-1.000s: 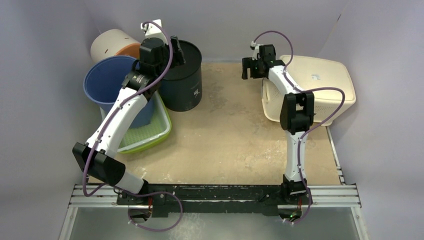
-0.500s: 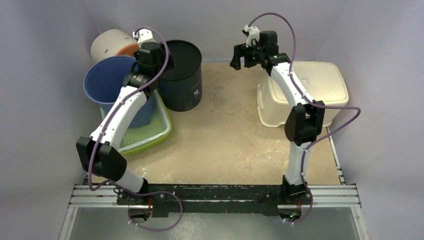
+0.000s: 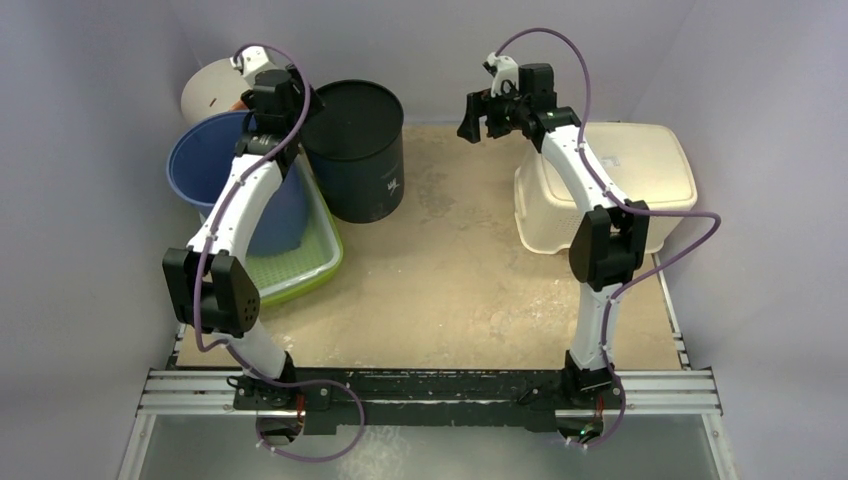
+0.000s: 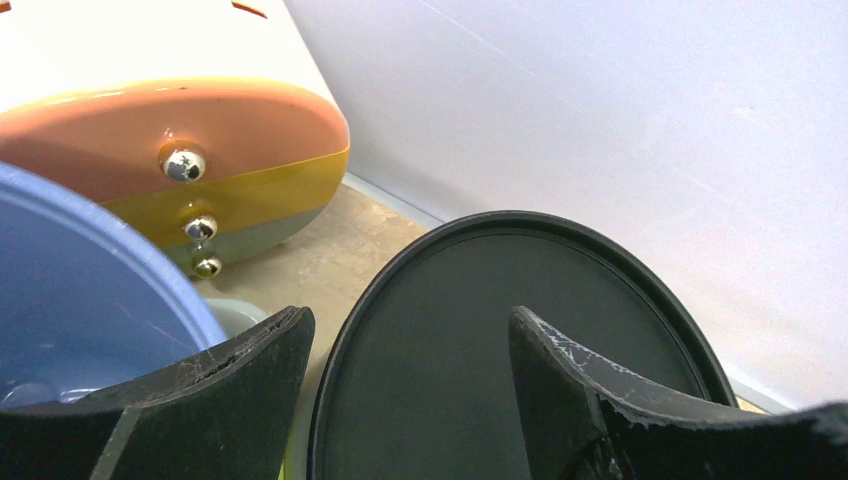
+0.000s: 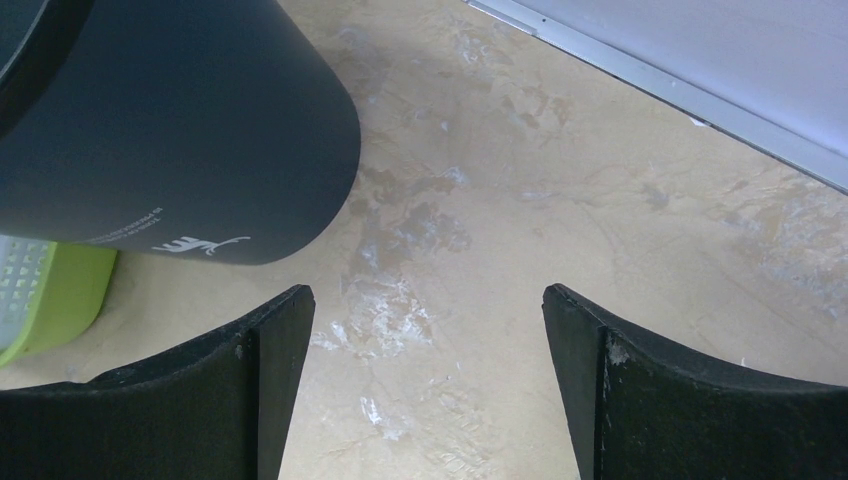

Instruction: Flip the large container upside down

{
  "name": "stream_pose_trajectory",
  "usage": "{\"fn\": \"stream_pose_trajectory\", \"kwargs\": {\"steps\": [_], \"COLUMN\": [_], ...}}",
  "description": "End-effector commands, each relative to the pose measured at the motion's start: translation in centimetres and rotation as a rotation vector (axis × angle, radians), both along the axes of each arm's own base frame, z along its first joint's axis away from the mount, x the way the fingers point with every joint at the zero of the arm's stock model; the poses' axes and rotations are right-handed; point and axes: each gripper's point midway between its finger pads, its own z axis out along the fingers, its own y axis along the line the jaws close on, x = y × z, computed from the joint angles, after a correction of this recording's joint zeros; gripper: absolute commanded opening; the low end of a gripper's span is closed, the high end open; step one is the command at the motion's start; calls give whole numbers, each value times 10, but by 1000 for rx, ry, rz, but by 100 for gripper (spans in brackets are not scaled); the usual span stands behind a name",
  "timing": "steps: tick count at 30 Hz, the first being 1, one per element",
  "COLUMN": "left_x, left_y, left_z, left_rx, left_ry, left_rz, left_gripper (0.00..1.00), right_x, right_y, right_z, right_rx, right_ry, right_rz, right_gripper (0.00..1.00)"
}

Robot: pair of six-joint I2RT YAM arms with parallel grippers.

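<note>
A cream plastic basket (image 3: pixel 610 185) lies upside down, flat on the table at the right. A black cylindrical container (image 3: pixel 355 150) stands at the back centre with a flat closed face up; it also shows in the left wrist view (image 4: pixel 520 330) and the right wrist view (image 5: pixel 170 130). My left gripper (image 3: pixel 298 108) is open and empty, just left of the black container's top edge (image 4: pixel 410 320). My right gripper (image 3: pixel 472 120) is open and empty above bare table between the black container and the basket (image 5: pixel 425 295).
A blue bucket (image 3: pixel 215 165) stands in a green tray (image 3: pixel 295 265) at the left, under my left arm. A cream and orange cylinder (image 3: pixel 215 90) lies on its side behind it. White walls close the back and sides.
The left gripper has drawn back to the left off the black container's rim. The right gripper has moved up and left, away from the basket. The basket went from tilted to lying flat, upside down.
</note>
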Motion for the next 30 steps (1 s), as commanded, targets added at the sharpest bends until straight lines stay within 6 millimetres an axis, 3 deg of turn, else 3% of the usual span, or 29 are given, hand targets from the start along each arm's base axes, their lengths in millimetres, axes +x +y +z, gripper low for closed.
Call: {"fn": "stream_pose_trajectory", "kwargs": {"steps": [1, 10, 21, 27, 30], "left_x": [14, 33, 36, 45, 46], "left_y": [-9, -34, -20, -43, -52], "left_z": [10, -2, -26, -40, -32], "left_rx": [-100, -149, -82, -158, -187], "left_ry": [-61, -30, 70, 83, 50], "left_rz": [-57, -179, -112, -207, -249], "left_gripper": [71, 71, 70, 70, 69], "right_x": [-7, -13, -15, -12, -10], "right_y": [1, -1, -2, -5, -8], "right_z": [37, 35, 30, 34, 46], "right_rx": [32, 21, 9, -1, -6], "right_ry": [-61, -51, -42, -54, -79], "right_rz": [10, 12, 12, -4, -22], "right_gripper": [87, 87, 87, 86, 87]}}
